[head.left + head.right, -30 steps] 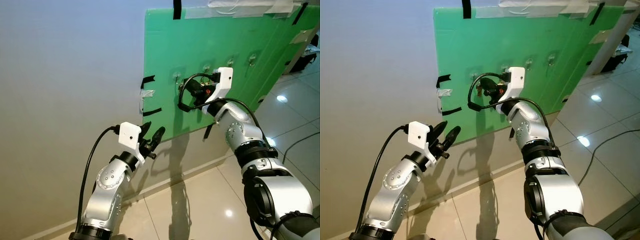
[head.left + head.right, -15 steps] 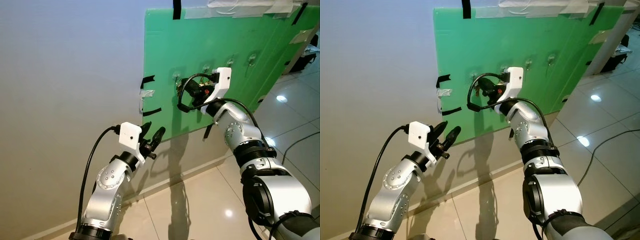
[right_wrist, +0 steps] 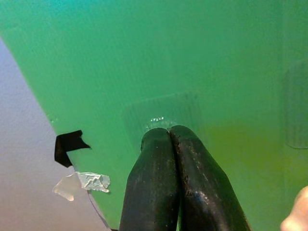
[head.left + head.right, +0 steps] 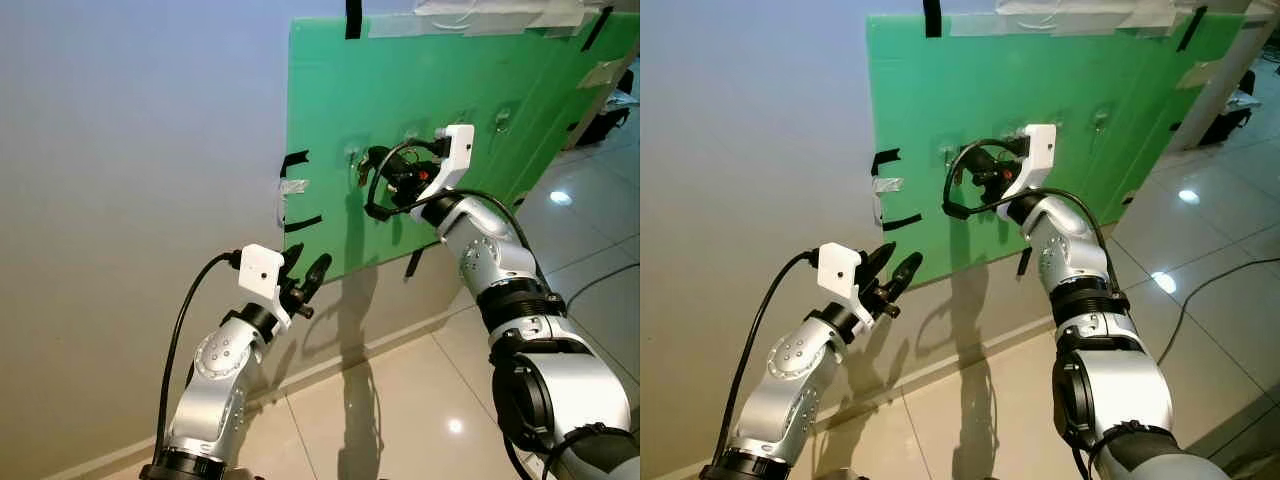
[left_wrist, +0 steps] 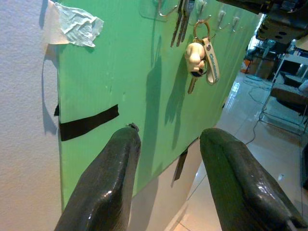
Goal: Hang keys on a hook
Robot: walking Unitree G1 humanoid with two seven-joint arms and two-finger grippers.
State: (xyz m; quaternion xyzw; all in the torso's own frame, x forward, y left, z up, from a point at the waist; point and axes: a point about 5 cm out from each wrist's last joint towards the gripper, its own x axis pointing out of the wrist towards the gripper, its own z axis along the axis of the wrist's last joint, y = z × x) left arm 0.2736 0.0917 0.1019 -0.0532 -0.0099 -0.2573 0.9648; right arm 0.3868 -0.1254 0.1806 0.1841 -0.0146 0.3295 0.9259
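Before me a plain pale wall [image 4: 130,150] carries a green board [image 4: 420,90] fixed with strips of black and clear tape [image 4: 296,187], and below it a skirting line meets a glossy beige tiled floor [image 4: 400,400] that mirrors bright ceiling lights [image 4: 560,198].

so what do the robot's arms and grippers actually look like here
Both arms are silver metal with rounded joint housings and black rings between segments. Each wrist carries a white boxy camera housing fed by a looping black cable. The left gripper and right gripper each have two long, glossy black fingers with rounded tips.
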